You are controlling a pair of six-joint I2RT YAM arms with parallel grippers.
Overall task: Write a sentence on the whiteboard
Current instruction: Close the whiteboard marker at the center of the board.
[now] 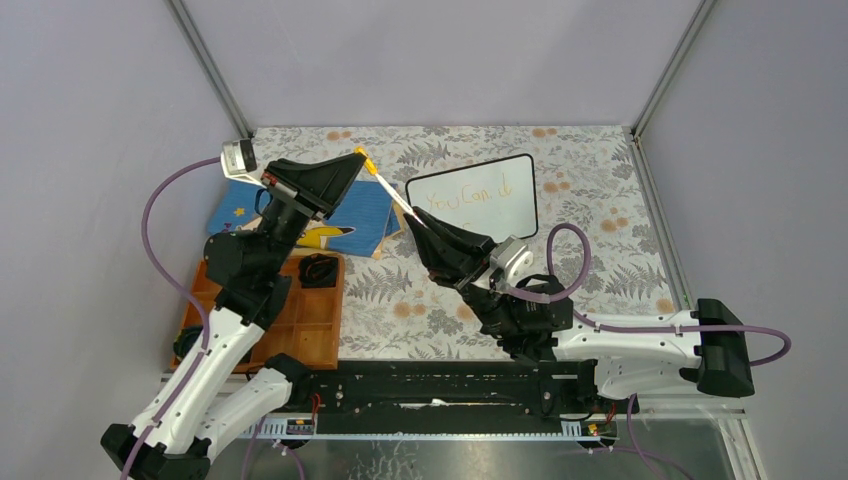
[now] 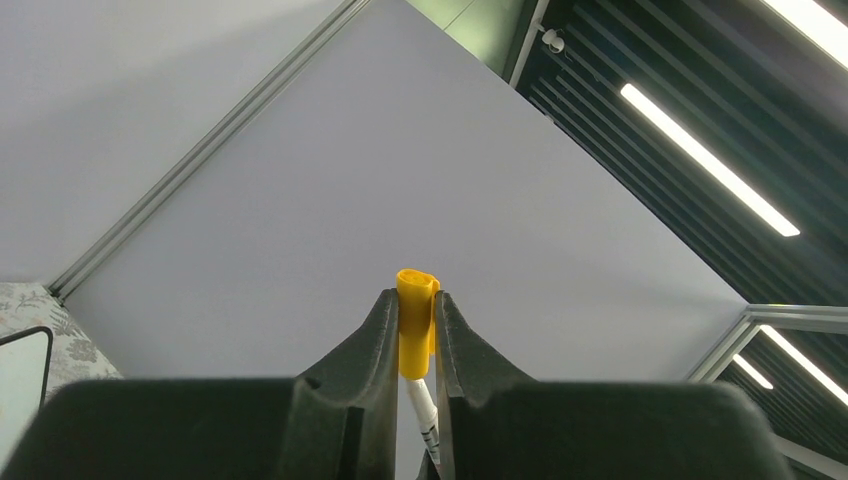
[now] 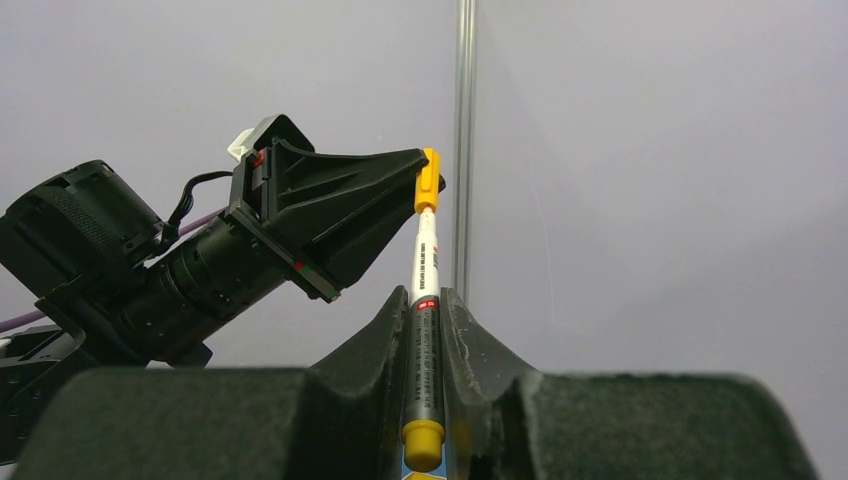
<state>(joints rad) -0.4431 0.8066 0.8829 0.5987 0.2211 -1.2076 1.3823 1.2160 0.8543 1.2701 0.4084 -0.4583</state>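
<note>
Top view, whiteboard: the whiteboard [image 1: 495, 218] lies flat on the floral table cover [image 1: 600, 200], far and right of centre, well apart from both grippers.
Top view, progress: the sentence [image 1: 470, 195] is on the board in thin orange strokes. The first line reads roughly "You Can d…", and the rest is too faint to make out from here. The writing looks largely done, but I cannot tell whether it is complete.
Top view, pen: the marker [image 1: 392, 195] hangs in the air between the two arms, left of the board and not touching it.
Top view, step in hand: probably putting on or pulling off the cap [image 1: 366, 160]. Which of the two I cannot tell.
Top view, other things: a blue cloth [image 1: 355, 215] lies left of the board, and a wooden tray [image 1: 310, 320] sits nearer on the left.

Left wrist view, hand: the left gripper [image 2: 415, 305] is closed tight on the yellow cap [image 2: 416, 320], with the white barrel [image 2: 424, 410] running down between the fingers.
Left wrist view, board: one rounded corner [image 2: 18, 390] shows at the left edge.

Right wrist view, hand: the right gripper [image 3: 425, 300] is clamped on the marker [image 3: 425, 260] along its barrel, tip end pointing up and away.
Right wrist view, joint: the cap [image 3: 428, 180] sits on the far end, pinched by the left gripper [image 3: 428, 165].
Right wrist view, left to do: seat or free the cap, then put the pen down.
</note>
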